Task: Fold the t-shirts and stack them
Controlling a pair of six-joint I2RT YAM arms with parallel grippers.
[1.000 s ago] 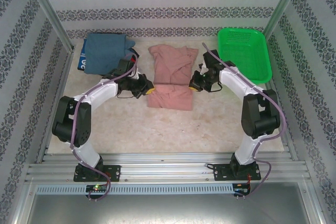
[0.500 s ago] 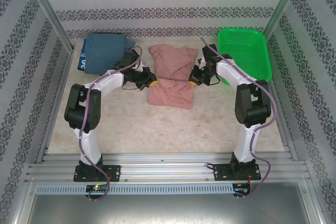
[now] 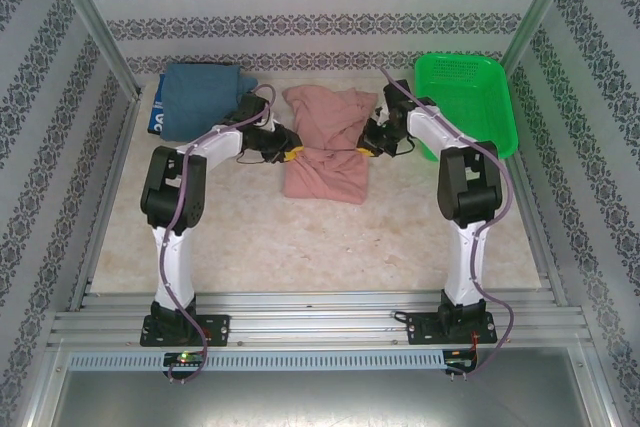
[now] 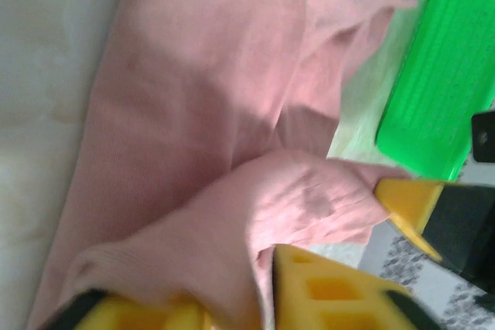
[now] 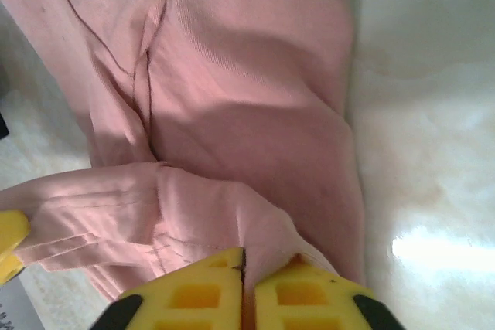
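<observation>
Both arms have stretched away from the near edge of the desk [image 3: 300, 247] over the last second. They have carried their hold on the pink t-shirt [image 3: 325, 127] towards the far edge. The left gripper [image 3: 290, 153] is opening at the shirt's left side and the right gripper [image 3: 367, 146] is clamped on its right side. Between them the cloth is drawn in narrow like a waist.

The left wrist view shows a bunched ridge of pink cloth wedged between that gripper's [image 4: 232, 287] yellow fingers. In the right wrist view that gripper's [image 5: 244, 272] fingers are pressed tight together with a fold of the shirt pinched in the seam.

The shirt lies in the middle of the desk, towards the far edge. It sits between the folded blue-grey t-shirt [image 3: 200, 97] at the far left corner and the green mesh basket [image 3: 465, 97] at the far right corner.

To my eye this is a fold under way, with the held edges being taken over the far half. The near part has crept along with them only slightly. If so, letting go fully and flattening come next, and stacking is not yet begun.
</observation>
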